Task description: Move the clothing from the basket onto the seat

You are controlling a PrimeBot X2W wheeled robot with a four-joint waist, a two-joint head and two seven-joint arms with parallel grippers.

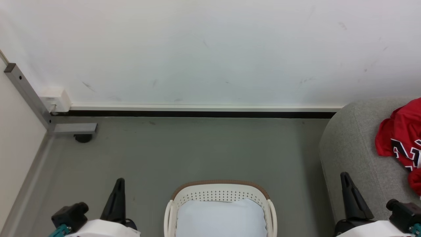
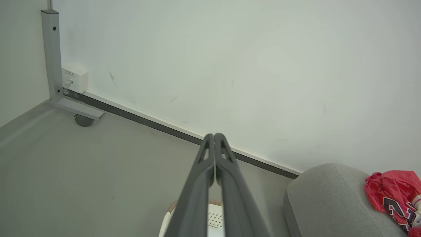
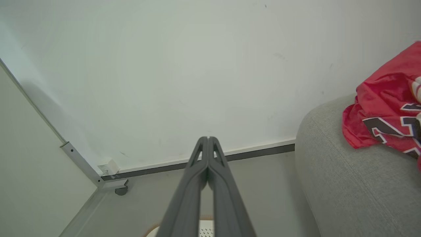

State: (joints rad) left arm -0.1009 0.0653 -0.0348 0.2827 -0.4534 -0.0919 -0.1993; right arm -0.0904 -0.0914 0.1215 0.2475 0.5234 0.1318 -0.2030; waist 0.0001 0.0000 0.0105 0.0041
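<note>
Evenly, left gripper (image 1: pixel 120 181) and right gripper (image 1: pixel 344 174) flank the basket (image 1: pixel 220 182), fingers pressed together, pointing forward.

Your views are bright, evenly lit and sharp; a soft shadow dims the floor (image 1: pixel 197 154) left of the right claw (image 1: pixel 344 176).

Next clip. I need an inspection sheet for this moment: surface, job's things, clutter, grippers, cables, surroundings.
Surface: grey floor, a few faint marks.
Job's things: basket stands on the floor between the arms; its pale bottom shows, with no garment in the visible part. Red clothing with numerals lies bunched on the seat.
Clutter: nothing seen.
Grippers: left gripper shut, holding nothing; right gripper shut, holding nothing.
Cables: short white plug and cord at the wall box; teal connectors at the gripper cameras.
Surroundings: white scuffed wall with dark skirting; small white wall box; grey metal frame on a caster in the left corner.
</note>
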